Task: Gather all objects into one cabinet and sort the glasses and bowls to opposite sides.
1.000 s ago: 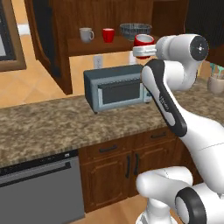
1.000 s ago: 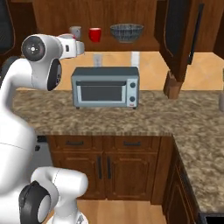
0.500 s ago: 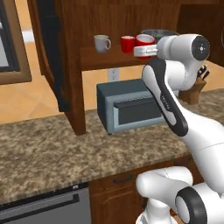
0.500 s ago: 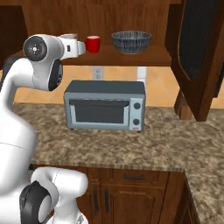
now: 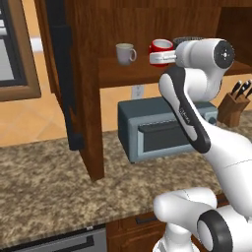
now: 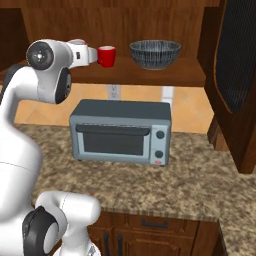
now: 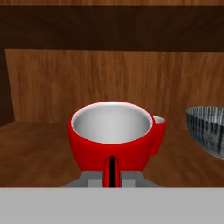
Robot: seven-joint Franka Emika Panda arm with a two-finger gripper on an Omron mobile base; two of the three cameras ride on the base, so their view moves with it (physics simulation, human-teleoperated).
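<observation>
Since the earlier frames the base had been driven closer, so the cabinet (image 5: 93, 98) was enlarged in both base views. At upper centre of the left base view the mug (image 5: 125, 53) was seen on the shelf, with the gripper (image 7: 112, 168) clamped on a red cup (image 7: 112, 133) to its right. At right in the hand view a second red cup (image 7: 159, 131) and the bowl (image 7: 208, 129) were seen.

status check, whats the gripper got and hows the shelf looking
Gripper shut on red cup, held at the cabinet shelf. Second red cup just behind it. Bowl on one side, mug on the other. Nothing blocking.
</observation>
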